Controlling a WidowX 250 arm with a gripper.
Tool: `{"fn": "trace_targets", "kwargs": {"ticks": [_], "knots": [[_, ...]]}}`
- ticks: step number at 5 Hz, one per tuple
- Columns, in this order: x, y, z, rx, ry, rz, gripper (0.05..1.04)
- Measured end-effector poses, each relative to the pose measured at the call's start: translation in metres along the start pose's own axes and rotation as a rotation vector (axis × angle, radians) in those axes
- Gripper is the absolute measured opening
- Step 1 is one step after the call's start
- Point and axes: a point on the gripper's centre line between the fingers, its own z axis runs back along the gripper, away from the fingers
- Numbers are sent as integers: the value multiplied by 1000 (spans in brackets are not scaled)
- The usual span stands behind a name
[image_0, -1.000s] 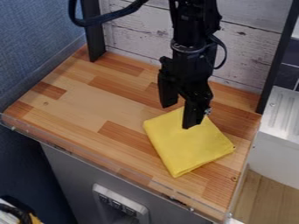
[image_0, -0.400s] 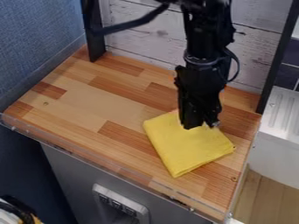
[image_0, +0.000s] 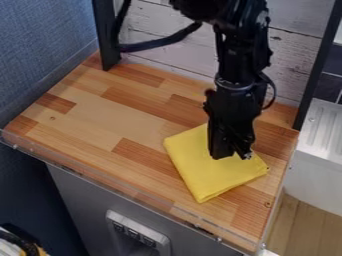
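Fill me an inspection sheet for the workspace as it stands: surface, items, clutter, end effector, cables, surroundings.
Surface: wooden counter, bare wood around the cloth.
Items: yellow cloth, folded, flat, right of the counter's middle in view.
Clutter: partly visible dark object at the view's lower left, off the counter.
End effector: at the cloth's upper part; contact or grip unclear.
Cables: thick black cable looping left of the arm, off the cloth.
Surroundings: blue panel left, whitewashed planks behind, white unit right.

The front lies open; panelled wall blocks behind.
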Motion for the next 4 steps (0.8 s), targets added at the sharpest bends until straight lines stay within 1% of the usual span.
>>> {"fn": "trace_targets", "kwargs": {"ticks": [2, 4], "knots": [[1, -1, -8, 5, 15, 0, 63], [2, 1, -10, 36, 11, 9, 63]]}}
